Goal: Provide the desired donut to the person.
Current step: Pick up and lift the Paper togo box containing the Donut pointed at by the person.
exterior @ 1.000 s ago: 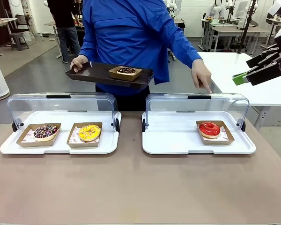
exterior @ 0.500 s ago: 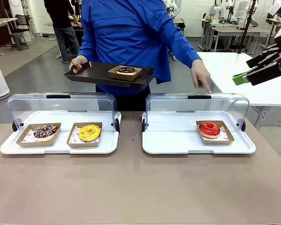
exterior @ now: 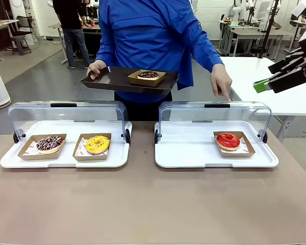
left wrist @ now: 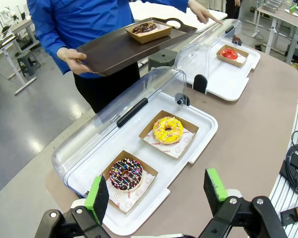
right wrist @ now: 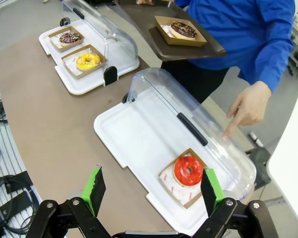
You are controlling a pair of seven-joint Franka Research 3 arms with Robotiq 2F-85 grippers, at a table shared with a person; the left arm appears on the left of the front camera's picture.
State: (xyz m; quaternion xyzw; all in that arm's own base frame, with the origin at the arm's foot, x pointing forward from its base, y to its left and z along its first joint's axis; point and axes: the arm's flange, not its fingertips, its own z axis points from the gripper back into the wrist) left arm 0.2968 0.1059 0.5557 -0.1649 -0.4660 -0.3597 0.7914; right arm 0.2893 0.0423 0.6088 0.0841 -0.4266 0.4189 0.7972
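The person (exterior: 153, 35) in a blue jacket stands at the far side. One hand holds a dark tray (exterior: 112, 81) carrying a boxed chocolate donut (exterior: 148, 75). The other hand (exterior: 222, 81) points a finger down over the right case, above the red donut (exterior: 228, 140) (right wrist: 188, 170). A yellow donut (exterior: 97, 144) (left wrist: 168, 129) and a sprinkled chocolate donut (exterior: 49, 143) (left wrist: 125, 174) sit in the left case. My right gripper (exterior: 262, 77) (right wrist: 151, 191) hangs open, high at the right, above and beside the red donut. My left gripper (left wrist: 155, 192) is open off to the left, out of the front view.
Both white cases (exterior: 66, 161) (exterior: 194, 158) have their clear lids (exterior: 66, 115) (exterior: 214, 115) swung up toward the person. A white table (exterior: 280, 97) stands behind on the right. Cables (right wrist: 10, 191) lie off the table's side. Bare brown tabletop (exterior: 153, 204) fills the near side.
The person has shifted to the right, carrying the tray along. The pointing hand stays over the right case. Neither gripper has moved.
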